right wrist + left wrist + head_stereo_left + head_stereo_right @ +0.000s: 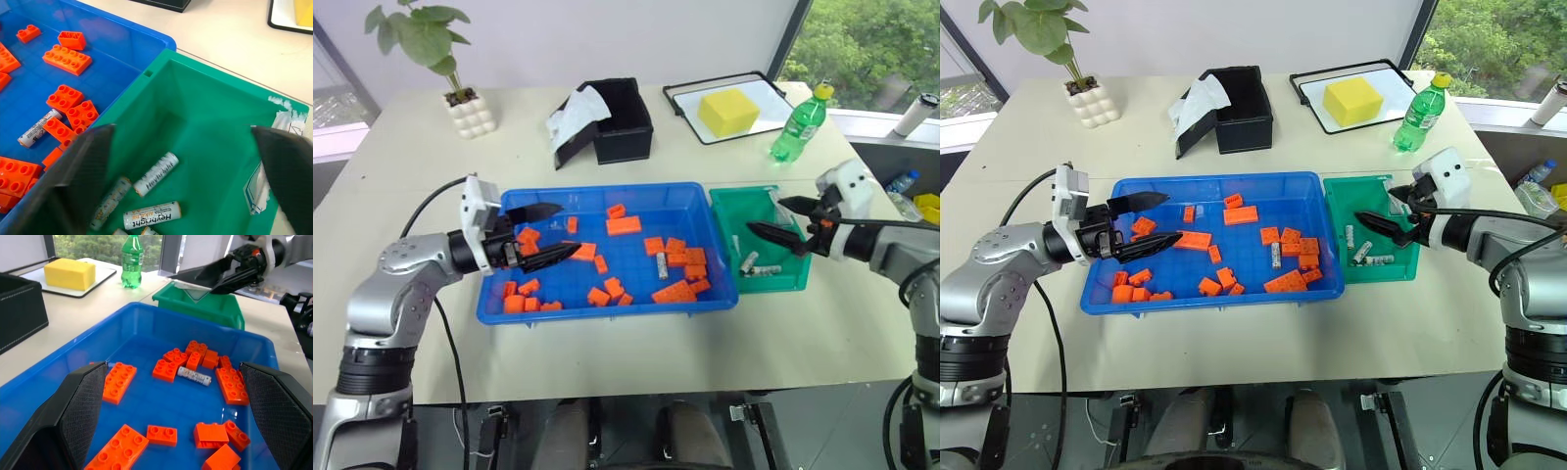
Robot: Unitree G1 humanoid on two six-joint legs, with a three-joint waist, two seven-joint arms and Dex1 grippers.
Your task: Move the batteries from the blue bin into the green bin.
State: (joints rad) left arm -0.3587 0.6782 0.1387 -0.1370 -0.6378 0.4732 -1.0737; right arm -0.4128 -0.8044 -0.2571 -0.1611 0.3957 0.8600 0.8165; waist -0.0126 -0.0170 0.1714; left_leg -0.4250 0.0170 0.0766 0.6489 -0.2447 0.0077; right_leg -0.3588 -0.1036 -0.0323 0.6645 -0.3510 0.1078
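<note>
While both arms reach over the table (636, 362), places are given relative to the blue bin (607, 311).

Blue bin: large shallow tray at the middle of the table; orange blocks (624, 225) lie scattered over its floor; one battery (661, 265) lies among the blocks toward the bin's right end, seen also in the left wrist view (194, 376) and the right wrist view (38, 128).

Green bin (790, 276): small tray touching the blue bin's right side; several batteries (156, 174) lie on its floor at the near end, three plainly seen in the right wrist view, more cut off at the edge; a scrap of white label (286, 122) sits on its far right rim.

Left gripper (545, 235): over the blue bin's left end, pointing toward the bin's right; fingers (80, 406) spread wide, nothing between them; orange blocks lie below and just ahead of it.

Right gripper (779, 218): just right of the blue bin, above the green bin, pointing back toward the blue bin; fingers (773, 235) spread apart, empty; batteries lie below it.

Black box (625, 122): behind the blue bin, with white paper (576, 113) sticking out of its left side.

Tray with yellow sponge (728, 111): behind the blue bin, off to the right.

Green bottle (799, 123): behind the green bin, right of the sponge tray.

Potted plant (460, 93): far behind the blue bin's left end.
</note>
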